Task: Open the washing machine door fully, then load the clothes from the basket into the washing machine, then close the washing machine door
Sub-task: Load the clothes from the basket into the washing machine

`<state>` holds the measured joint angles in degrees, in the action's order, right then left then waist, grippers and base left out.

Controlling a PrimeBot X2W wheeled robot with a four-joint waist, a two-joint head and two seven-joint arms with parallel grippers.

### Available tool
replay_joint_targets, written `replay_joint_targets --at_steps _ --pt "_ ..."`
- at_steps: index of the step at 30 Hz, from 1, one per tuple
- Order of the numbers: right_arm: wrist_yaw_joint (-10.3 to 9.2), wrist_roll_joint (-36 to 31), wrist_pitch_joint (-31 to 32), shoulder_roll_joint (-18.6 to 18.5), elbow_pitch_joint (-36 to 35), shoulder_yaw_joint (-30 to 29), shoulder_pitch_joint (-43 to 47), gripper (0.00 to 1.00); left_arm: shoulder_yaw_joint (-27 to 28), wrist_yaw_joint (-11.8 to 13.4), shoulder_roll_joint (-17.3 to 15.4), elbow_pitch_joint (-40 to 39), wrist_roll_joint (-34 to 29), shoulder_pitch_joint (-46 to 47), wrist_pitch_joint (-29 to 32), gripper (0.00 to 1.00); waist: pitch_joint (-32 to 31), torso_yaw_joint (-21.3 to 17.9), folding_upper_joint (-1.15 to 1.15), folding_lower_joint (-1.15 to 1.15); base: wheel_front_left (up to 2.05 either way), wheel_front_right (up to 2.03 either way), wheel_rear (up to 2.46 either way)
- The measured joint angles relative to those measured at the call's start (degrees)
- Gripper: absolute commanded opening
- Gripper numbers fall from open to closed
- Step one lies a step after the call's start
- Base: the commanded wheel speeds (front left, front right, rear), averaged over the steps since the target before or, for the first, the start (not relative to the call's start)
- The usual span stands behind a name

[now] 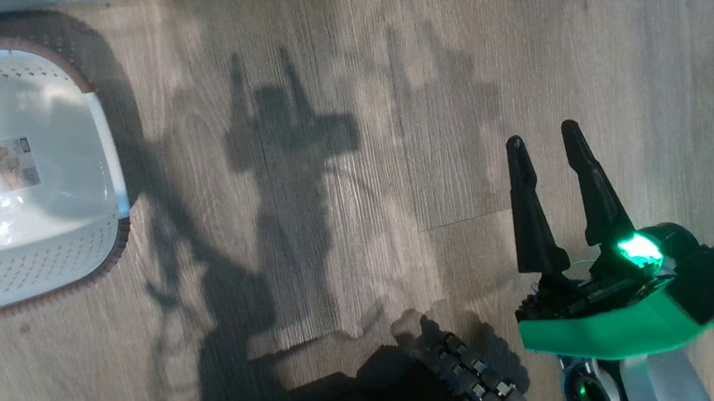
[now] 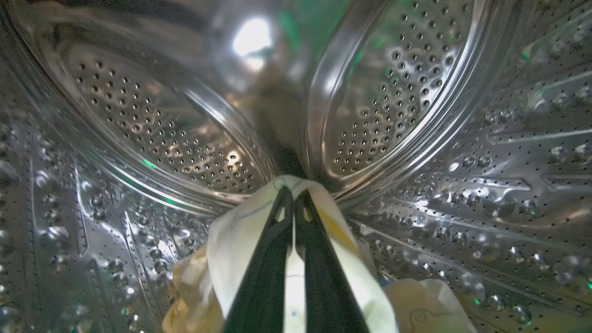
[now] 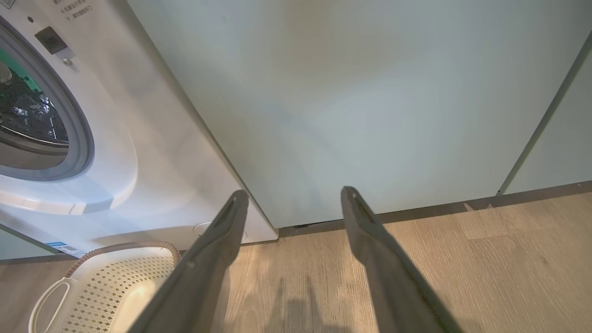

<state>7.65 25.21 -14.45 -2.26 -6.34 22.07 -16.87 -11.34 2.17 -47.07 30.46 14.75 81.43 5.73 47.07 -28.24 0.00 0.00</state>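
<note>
Black fingers (image 1: 531, 209), green wrist (image 1: 604, 325), perhaps cabling (image 1: 489, 386)

I'm looking along my right gripper (image 3: 295, 192), and its two dark fingers (image 3: 208, 263) are standing wide apart with nothing between them. They are pointing at a pale green cabinet panel (image 3: 370, 92) that is meeting the wooden floor (image 3: 508, 259) at a dark strip. To the left, the white washing machine (image 3: 115, 115) is showing its grey-rimmed drum mouth (image 3: 85, 138), open to the metal inside. A blue sticker (image 3: 64, 248) is sitting low on its front, and a small round flap (image 3: 203, 227) is peeking out beside my left finger. The cream basket (image 3: 125, 245) is resting on the floor just before the machine, one white handle (image 3: 46, 300) facing me.
</note>
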Motion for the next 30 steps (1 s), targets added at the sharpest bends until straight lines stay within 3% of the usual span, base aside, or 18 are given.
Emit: replay_joint_targets --at_steps 2,4,5,6,13,19,25,30 --pt "0.00 0.0 0.0 0.0 0.1 0.0 0.0 1.00 0.0 0.0 1.0 1.8 1.1 0.3 1.7 0.00 0.0 0.2 0.00 0.00 0.00 0.00 0.00" --pt "0.00 0.0 0.0 0.0 0.1 0.0 0.0 1.00 0.3 -0.1 2.3 3.4 3.1 0.5 3.0 0.48 -0.1 0.4 0.00 0.00 0.00 0.00 0.00" --pt "0.00 0.0 0.0 0.0 0.1 0.0 0.0 1.00 0.2 -0.1 2.7 3.7 3.4 0.8 3.0 0.91 -0.1 0.6 0.00 0.00 0.00 0.00 0.00" --pt "0.00 -0.1 0.0 0.0 0.1 0.0 0.0 1.00 0.1 -0.3 3.0 4.0 3.4 1.0 3.0 1.00 -0.1 0.7 0.00 0.00 0.00 0.00 0.00" --pt "0.00 -1.3 0.0 0.0 0.2 -0.9 0.0 1.00 0.0 -0.6 4.1 6.9 3.6 1.2 2.7 1.00 -0.9 2.3 0.00 0.00 0.00 0.00 0.00" --pt "0.00 -3.2 0.0 0.0 0.2 -2.3 0.0 1.00 0.1 -0.5 5.9 7.7 5.2 0.0 -2.3 1.00 -2.4 4.7 0.00 0.00 0.00 0.00 0.00" --pt "0.00 -5.1 0.0 0.0 0.4 -3.7 0.1 1.00 1.1 -0.3 8.9 6.7 7.9 -8.1 -9.1 1.00 -4.7 7.3 0.00 0.00 0.00 0.00 0.00" --pt "0.00 -6.7 0.0 0.0 0.7 -5.4 0.3 1.00 2.4 1.5 10.7 1.8 10.5 -17.0 -12.4 1.00 -7.1 9.2 0.00 -0.01 0.00 0.00 0.00"
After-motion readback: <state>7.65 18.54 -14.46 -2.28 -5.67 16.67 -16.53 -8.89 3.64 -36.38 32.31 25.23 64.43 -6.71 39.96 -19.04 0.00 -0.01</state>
